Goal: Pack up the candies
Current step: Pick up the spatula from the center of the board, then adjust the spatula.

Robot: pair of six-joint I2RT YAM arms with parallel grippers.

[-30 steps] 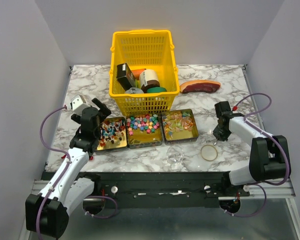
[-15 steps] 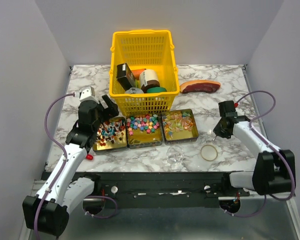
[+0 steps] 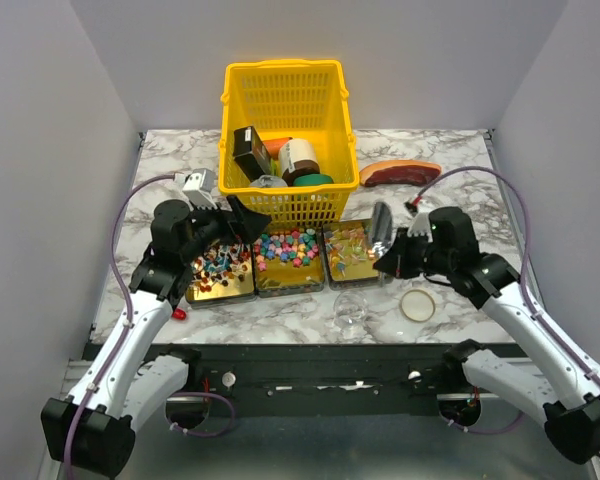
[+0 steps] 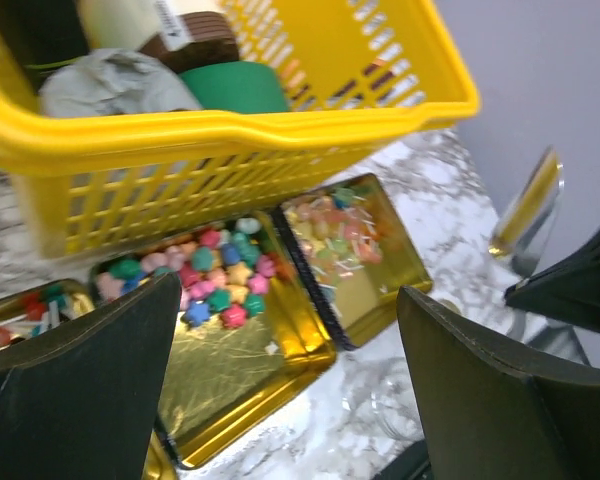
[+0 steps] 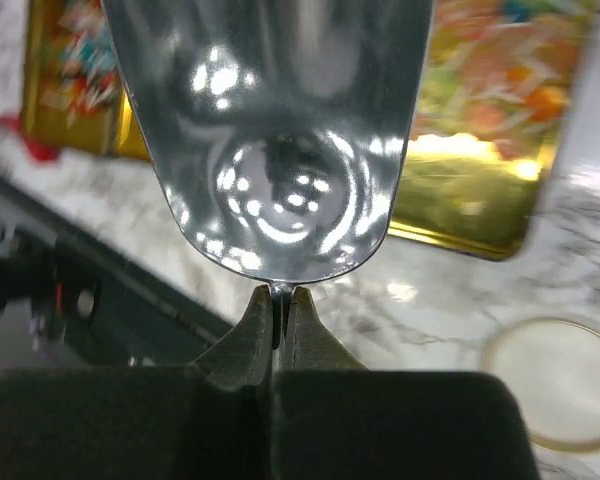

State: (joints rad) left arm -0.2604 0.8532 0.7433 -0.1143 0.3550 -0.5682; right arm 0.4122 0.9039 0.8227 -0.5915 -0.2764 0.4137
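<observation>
Across the middle of the bench [image 3: 460, 190], top view: three gold tins in a row, just before the yellow basket [image 3: 290, 205]. Candies: lollipops [image 3: 220, 265] in left tin [image 3: 220, 296], coloured sweets [image 3: 286, 247] in middle tin [image 3: 290, 288], pale mixed-colour lollipops [image 3: 355, 245] in right tin [image 3: 365, 272]. Left claw [image 3: 242, 225] spread wide over the left tin's far edge. Right claw [image 3: 392, 262] clamped on metal scoop [image 3: 381, 228], at the right tin's right edge.

Left wrist view: left claw [image 4: 288, 290] wide apart above coloured sweets [image 4: 220, 275].

Right wrist view: right claw [image 5: 278, 300] pinching the thin handle of the metal scoop [image 5: 270, 130]; right tin [image 5: 480, 190] beyond.
</observation>
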